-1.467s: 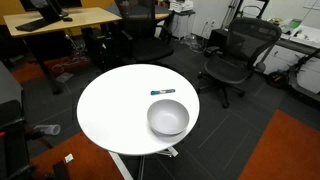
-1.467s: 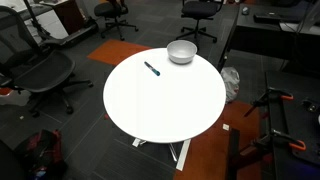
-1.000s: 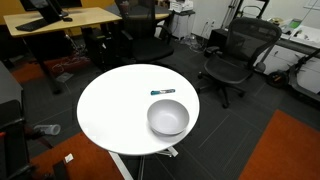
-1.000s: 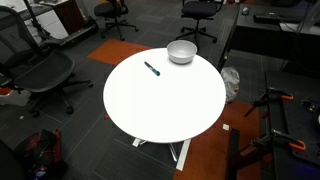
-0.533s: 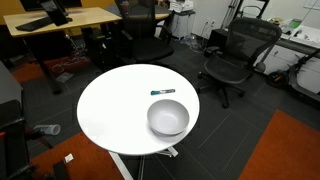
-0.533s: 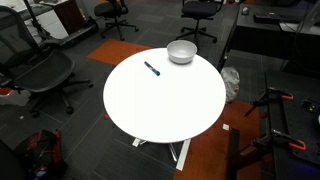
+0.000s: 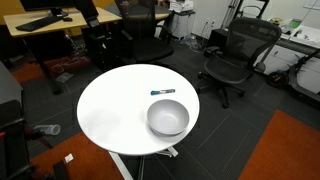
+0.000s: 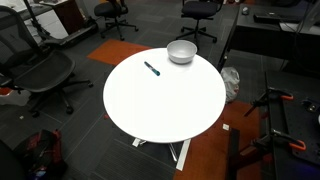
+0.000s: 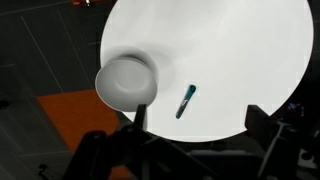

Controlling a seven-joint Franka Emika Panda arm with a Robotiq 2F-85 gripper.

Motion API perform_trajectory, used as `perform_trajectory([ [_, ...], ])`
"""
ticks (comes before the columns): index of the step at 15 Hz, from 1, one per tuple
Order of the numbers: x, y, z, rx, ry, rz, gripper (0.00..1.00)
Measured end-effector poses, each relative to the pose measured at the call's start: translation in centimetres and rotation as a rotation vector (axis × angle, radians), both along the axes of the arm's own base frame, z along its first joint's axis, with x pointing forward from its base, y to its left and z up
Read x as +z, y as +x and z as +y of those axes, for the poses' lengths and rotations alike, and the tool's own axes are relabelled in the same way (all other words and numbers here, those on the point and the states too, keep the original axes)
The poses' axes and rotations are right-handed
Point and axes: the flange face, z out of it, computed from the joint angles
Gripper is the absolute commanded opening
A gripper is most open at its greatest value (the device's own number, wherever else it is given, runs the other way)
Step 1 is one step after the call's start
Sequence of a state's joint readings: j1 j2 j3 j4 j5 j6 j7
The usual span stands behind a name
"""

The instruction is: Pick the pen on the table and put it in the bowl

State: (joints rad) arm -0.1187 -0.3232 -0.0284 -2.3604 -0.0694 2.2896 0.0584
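Note:
The pen (image 7: 162, 92) is a thin dark stick with a teal end. It lies on the round white table (image 7: 110, 110), a short way from the bowl (image 7: 168, 117). All three show in both exterior views: pen (image 8: 152, 69), bowl (image 8: 181, 51), table (image 8: 165, 105). In the wrist view the pen (image 9: 186, 101) lies just right of the empty pale bowl (image 9: 126, 82), near the table's (image 9: 220, 50) edge. My gripper (image 9: 200, 125) is open and empty, high above the table, with dark fingers (image 9: 262, 125) at the bottom of that view. It is seen at the top left of the first exterior view.
Black office chairs (image 7: 235, 55) stand around the table, one (image 8: 35, 75) close to its side. A wooden desk (image 7: 65, 20) with a monitor stands behind. Orange carpet (image 7: 290, 150) lies beside the dark floor. A black frame (image 8: 265, 40) stands near the bowl side.
Pen, bowl and table have not moved. Only my gripper, seen over the wooden desk at the top left of an exterior view, has shifted a little.

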Motion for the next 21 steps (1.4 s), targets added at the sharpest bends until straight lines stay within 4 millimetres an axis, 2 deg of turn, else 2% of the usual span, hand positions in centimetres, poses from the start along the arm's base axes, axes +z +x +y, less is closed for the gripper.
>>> perform_trajectory([
  [8, -6.0, 6.5, 1.0, -0.061, 0.022, -0.009, 1.00],
  [16, -12.8, 10.0, 3.7, -0.120, 0.014, -0.032, 1.00],
  [21, -16.5, 12.9, 2.8, -0.151, 0.016, -0.002, 1.00],
])
